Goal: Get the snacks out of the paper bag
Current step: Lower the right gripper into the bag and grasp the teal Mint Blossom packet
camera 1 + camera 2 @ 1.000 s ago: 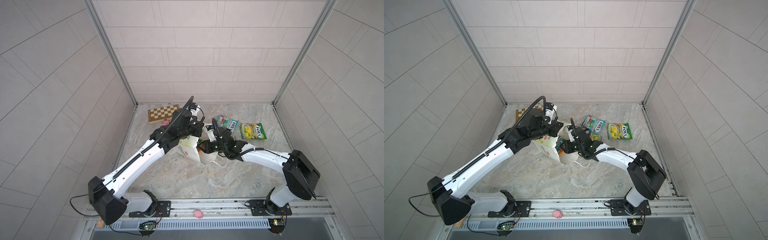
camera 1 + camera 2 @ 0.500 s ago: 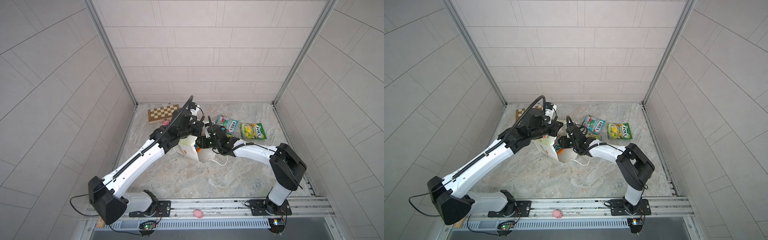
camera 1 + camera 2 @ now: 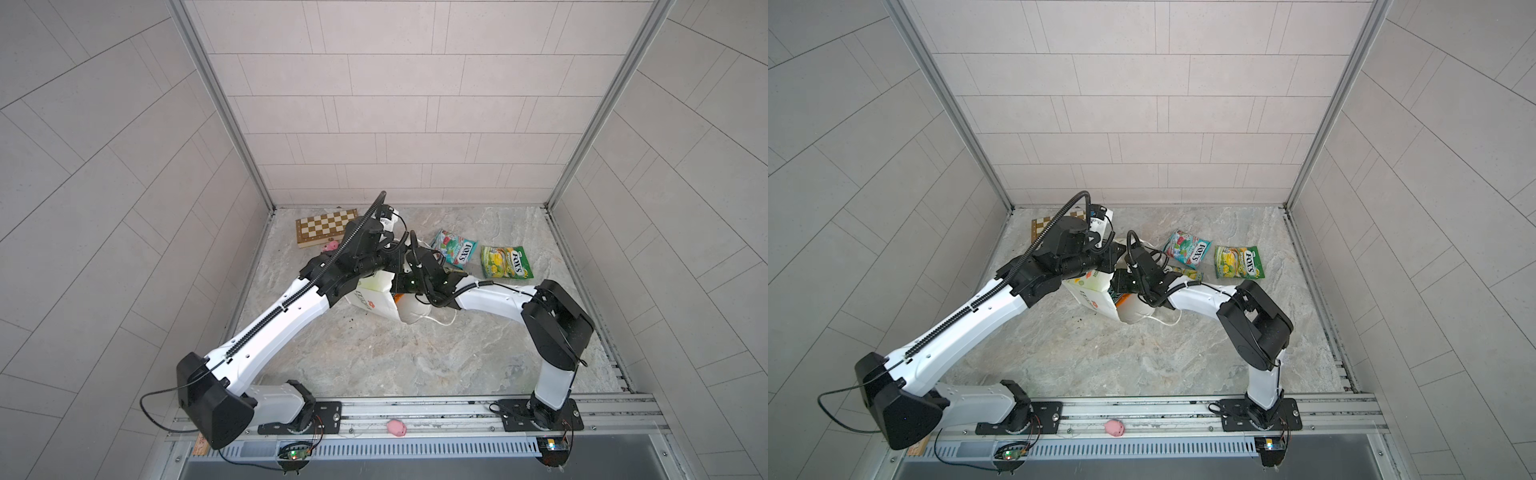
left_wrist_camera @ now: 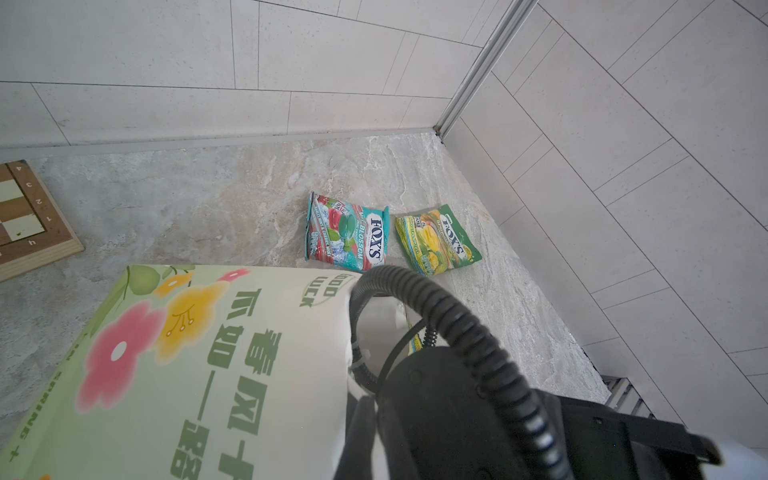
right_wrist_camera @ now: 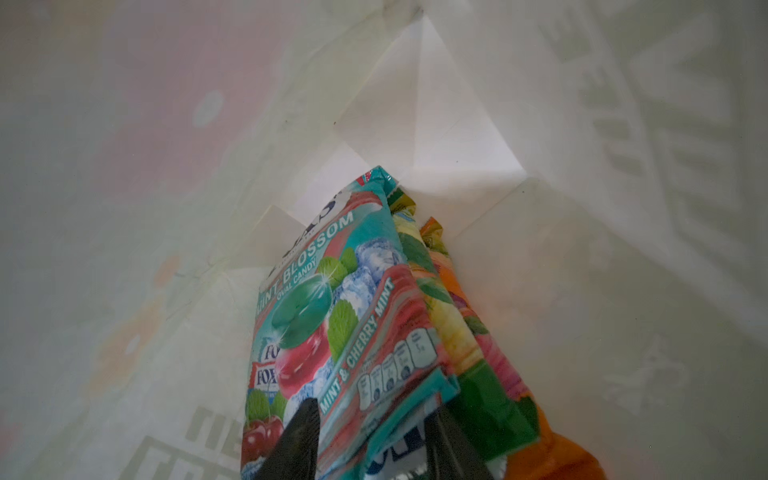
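**Reaching into the bag for the teal packet**

The bag (image 3: 368, 299) lies tipped on the table (image 3: 374, 361), its mouth toward the right arm. The left claw (image 3: 1116, 257) is clenched, apparently pinching the bag's paper, though its tips are hidden. Inside, the right claw (image 5: 374, 411) straddles the near end of the teal packet (image 5: 328, 316), one finger on either side. I cannot tell whether it is squeezing yet. A yellow-green packet (image 5: 444, 328) and an orange packet (image 5: 557, 457) are stacked just behind. A loose teal packet (image 3: 454, 248) and a loose green packet (image 3: 505, 262) already lie out on the table.

My guess on handling is that these are light, soft pouches of lumpy sweets in slick film, so they are likely to slide on each other. The flat crimped end nearest the mouth looks the best hold. The thin paper would crease or tear if dragged.

Against a second ago, the right elbow has swung inward and higher, and the claw sits deeper in the bag. The left arm, bag and loose packets look unmoved.
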Available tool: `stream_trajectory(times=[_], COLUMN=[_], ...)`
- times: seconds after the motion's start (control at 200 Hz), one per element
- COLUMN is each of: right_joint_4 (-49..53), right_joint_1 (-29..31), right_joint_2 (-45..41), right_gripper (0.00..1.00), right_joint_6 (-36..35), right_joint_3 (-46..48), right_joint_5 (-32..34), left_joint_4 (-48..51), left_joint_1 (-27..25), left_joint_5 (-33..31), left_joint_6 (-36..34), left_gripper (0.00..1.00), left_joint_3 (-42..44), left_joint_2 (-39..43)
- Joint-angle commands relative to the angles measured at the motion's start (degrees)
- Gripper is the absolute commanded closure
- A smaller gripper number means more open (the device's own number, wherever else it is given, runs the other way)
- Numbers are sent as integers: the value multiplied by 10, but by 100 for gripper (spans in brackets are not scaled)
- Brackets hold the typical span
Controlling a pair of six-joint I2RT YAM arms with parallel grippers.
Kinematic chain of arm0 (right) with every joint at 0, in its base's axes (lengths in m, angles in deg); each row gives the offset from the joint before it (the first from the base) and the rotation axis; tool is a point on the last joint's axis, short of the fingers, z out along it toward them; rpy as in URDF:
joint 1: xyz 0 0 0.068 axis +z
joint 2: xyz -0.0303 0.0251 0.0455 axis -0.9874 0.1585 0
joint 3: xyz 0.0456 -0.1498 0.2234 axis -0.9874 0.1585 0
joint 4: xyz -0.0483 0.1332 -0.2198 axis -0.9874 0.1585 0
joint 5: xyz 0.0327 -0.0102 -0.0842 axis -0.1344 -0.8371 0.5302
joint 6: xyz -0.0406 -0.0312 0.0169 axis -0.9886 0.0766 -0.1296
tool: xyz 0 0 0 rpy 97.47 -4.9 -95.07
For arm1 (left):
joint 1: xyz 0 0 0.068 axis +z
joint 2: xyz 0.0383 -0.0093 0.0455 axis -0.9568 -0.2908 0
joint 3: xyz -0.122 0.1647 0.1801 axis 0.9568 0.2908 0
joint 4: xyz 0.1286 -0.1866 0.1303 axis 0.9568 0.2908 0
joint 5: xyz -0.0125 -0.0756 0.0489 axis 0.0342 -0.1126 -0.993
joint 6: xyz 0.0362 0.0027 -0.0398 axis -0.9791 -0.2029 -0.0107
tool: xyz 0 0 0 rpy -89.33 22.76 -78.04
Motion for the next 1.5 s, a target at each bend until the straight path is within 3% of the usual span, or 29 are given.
stream_trajectory(times=[0.0,0.3,0.39,0.605,0.961,1.496], right_joint_4=[-15,-57,-75,-75,-32,51], right_joint_1=[-1,0,1,0,1,-13], right_joint_2=[25,58,70,55,-18,-157], right_gripper=[58,59,65,100,100,100], right_joint_6=[31,87,91,76,-1,-77], right_joint_3=[-12,-18,-21,-11,28,81], right_joint_5=[-16,2,4,0,-30,-4], left_joint_4=[-17,-18,-18,-14,-11,-4], left_joint_1=[-2,-4,-4,-3,-4,-3], left_joint_5=[19,16,9,-10,-42,-59], left_joint_6=[6,11,16,14,16,16], left_gripper=[100,100,100,100,100,100], left_joint_3=[0,0,4,12,24,26], left_joint_2=[5,4,6,9,12,16])
